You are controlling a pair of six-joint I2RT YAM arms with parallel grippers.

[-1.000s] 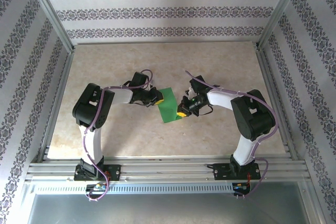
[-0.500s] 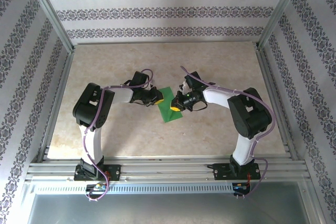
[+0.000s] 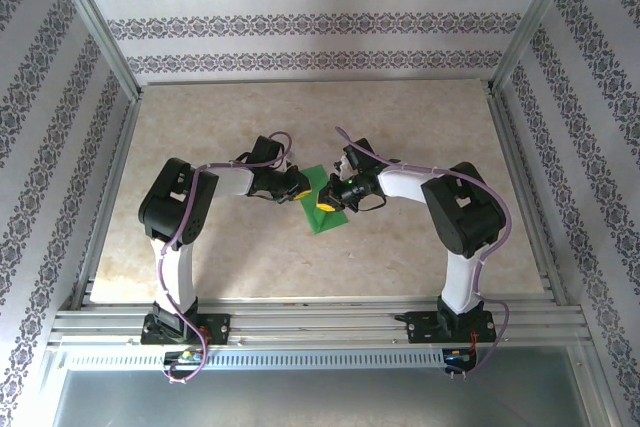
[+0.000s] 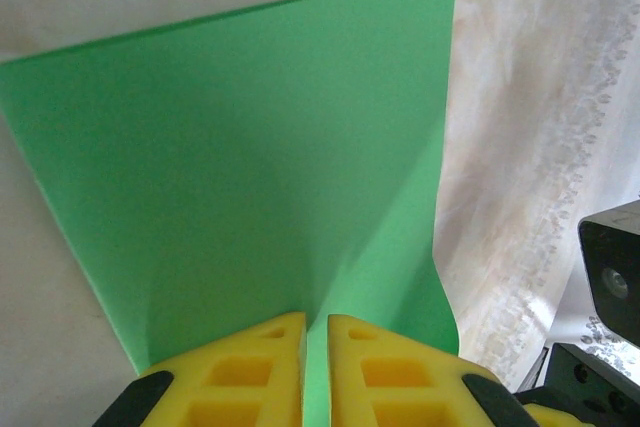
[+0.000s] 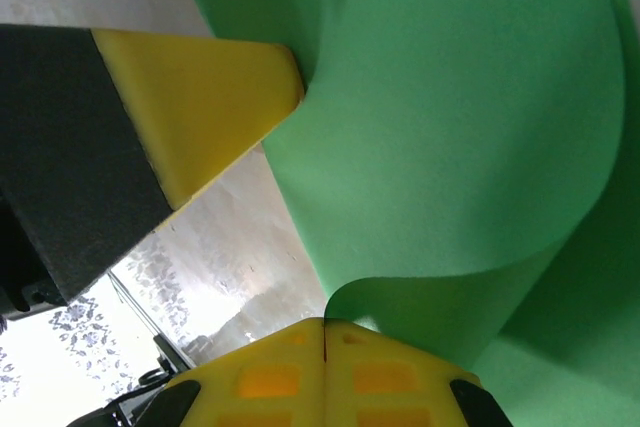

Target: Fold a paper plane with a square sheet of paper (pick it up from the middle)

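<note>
Green square sheet of paper (image 4: 250,147) held down by my left jaws and pinched by my right jaws; right wrist shows it curling.

top: overhead, far | wrists: close, seemingly facing each other | shared: square sheet of paper (image 3: 325,223)

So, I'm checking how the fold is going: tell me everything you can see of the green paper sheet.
The thin, plain, bright green paper sheet sits mid-table, matte and smooth. Part of it lies flat. The left gripper is slightly open, pressing on one edge. The right gripper pinches the opposite edge, which is lifted and curled back over the flat part in a soft, rounded loop rather than pressed down.
</note>
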